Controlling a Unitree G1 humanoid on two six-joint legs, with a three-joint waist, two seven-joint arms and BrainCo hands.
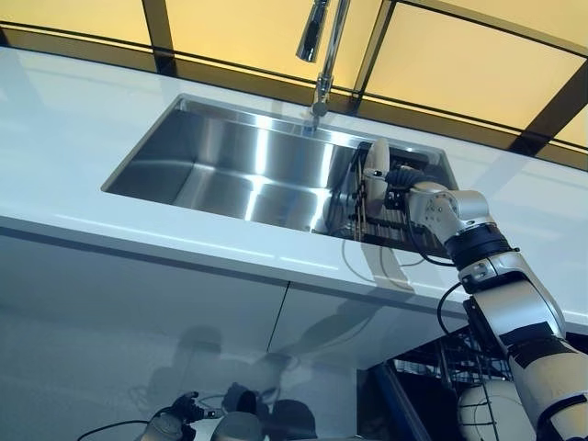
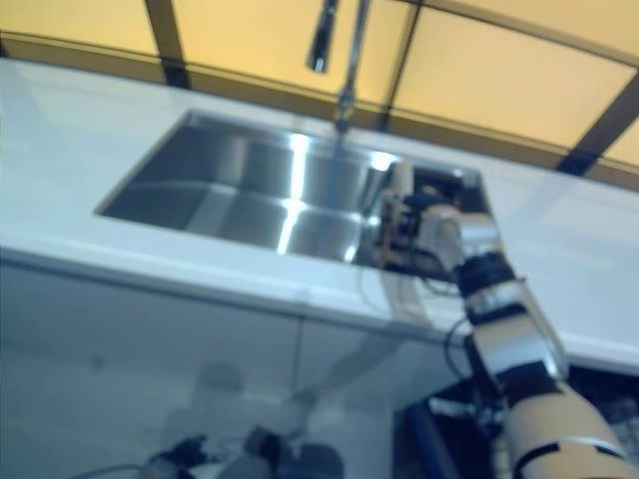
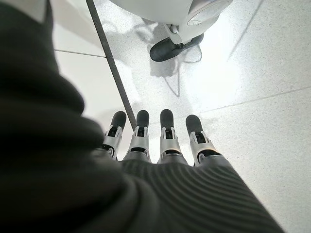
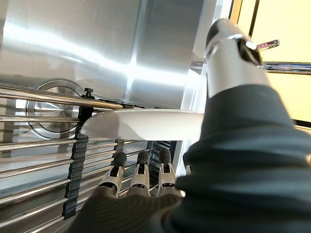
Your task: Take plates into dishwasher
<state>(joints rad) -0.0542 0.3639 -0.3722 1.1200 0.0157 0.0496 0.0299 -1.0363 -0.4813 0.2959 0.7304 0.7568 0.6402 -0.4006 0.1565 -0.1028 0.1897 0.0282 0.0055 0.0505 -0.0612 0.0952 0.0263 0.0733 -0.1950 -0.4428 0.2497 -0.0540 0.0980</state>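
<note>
Over the sink [image 1: 220,165], right hand [image 4: 146,187] at plate [image 4: 146,124]

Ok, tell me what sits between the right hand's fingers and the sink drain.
In the right wrist view, the white plate and the rails of the wire rack lie between the right hand fingers and the drain.

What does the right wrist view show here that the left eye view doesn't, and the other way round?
Only the right wrist view shows the sink's round drain and the rack's steel bars close up. Only the left eye view shows the broad white counter and the left hand hanging low. Both show the right hand at the white plate standing in the rack inside the sink.
</note>
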